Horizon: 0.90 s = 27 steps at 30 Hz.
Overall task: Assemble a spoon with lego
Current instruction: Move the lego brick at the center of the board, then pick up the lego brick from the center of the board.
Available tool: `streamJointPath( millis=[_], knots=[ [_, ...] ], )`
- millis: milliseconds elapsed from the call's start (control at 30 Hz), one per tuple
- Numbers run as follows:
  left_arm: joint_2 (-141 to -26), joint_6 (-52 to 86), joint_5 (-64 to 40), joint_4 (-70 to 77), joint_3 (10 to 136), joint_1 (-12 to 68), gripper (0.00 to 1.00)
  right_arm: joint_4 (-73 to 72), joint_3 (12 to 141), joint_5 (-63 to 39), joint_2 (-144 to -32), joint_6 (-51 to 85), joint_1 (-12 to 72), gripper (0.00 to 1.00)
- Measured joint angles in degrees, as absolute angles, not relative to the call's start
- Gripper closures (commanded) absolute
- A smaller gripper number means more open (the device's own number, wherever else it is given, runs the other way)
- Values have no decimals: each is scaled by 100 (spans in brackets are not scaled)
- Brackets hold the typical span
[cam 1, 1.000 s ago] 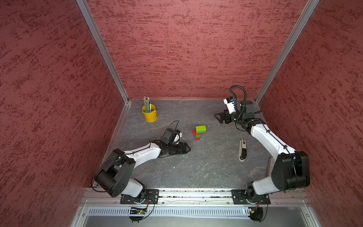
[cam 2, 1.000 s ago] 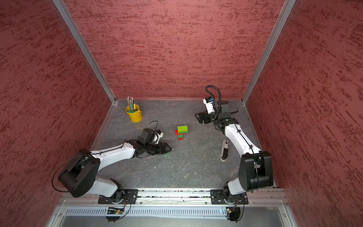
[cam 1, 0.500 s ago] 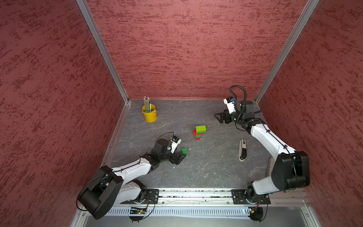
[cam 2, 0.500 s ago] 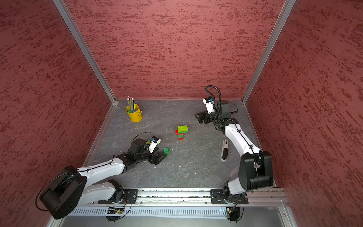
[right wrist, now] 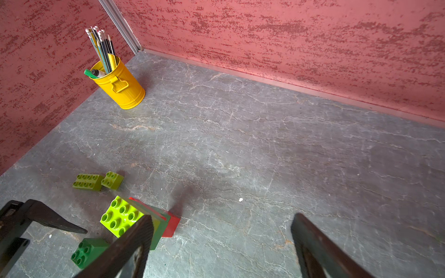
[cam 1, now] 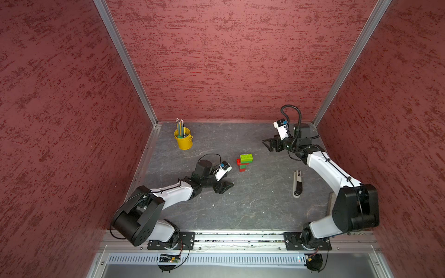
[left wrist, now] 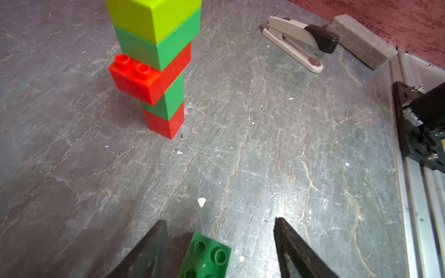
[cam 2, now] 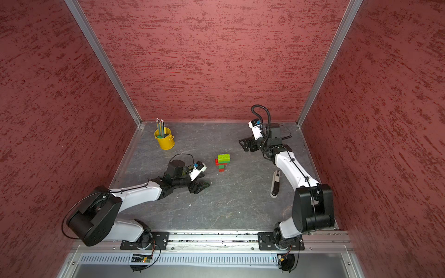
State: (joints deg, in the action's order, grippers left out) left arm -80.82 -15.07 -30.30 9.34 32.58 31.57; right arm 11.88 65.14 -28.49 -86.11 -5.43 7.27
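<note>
The partly built spoon [cam 1: 245, 162] [cam 2: 222, 162] stands upright mid-table, a stack of red, dark-green and lime lego [left wrist: 156, 72] [right wrist: 120, 216]. My left gripper [cam 1: 226, 186] [cam 2: 203, 186] [left wrist: 220, 222] hovers low over the table just in front of it, open. A loose dark-green brick [left wrist: 207, 255] [right wrist: 88, 250] rests on the table between its fingers, nearer one, with gaps on both sides. Two lime bricks [right wrist: 88, 181] [right wrist: 112, 179] lie side by side further left. My right gripper [cam 1: 268, 144] [cam 2: 243, 144] [right wrist: 222, 217] hovers open and empty at the back right.
A yellow bucket [cam 1: 184, 139] [cam 2: 165, 139] [right wrist: 120, 86] of pencils stands at the back left. A white-and-black stapler [cam 1: 297, 184] [cam 2: 275, 184] [left wrist: 301, 41] lies right of centre, a grey block [left wrist: 361, 39] beyond it by the right wall. Red walls close three sides.
The left gripper drew back toward the front, leaving the dark-green brick on the table, then came forward around it again with its jaws narrower. The right arm has not moved.
</note>
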Motion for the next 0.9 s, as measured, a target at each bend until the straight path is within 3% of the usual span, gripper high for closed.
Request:
streamJointPath(
  millis=[367, 533, 900],
  knots=[
    [-7988, -2495, -2668, -2211, 5590, 3308, 22, 1177, 6514, -2825, -8611, -602, 727, 8],
    [-7957, -3065, -2283, -2991, 5297, 3341, 25, 1179, 6514, -2825, -8611, -602, 727, 8],
    [-8204, -3527, -1787, -2926, 4589, 3507, 32, 1184, 6514, -2803, -8619, -628, 727, 8]
  ],
)
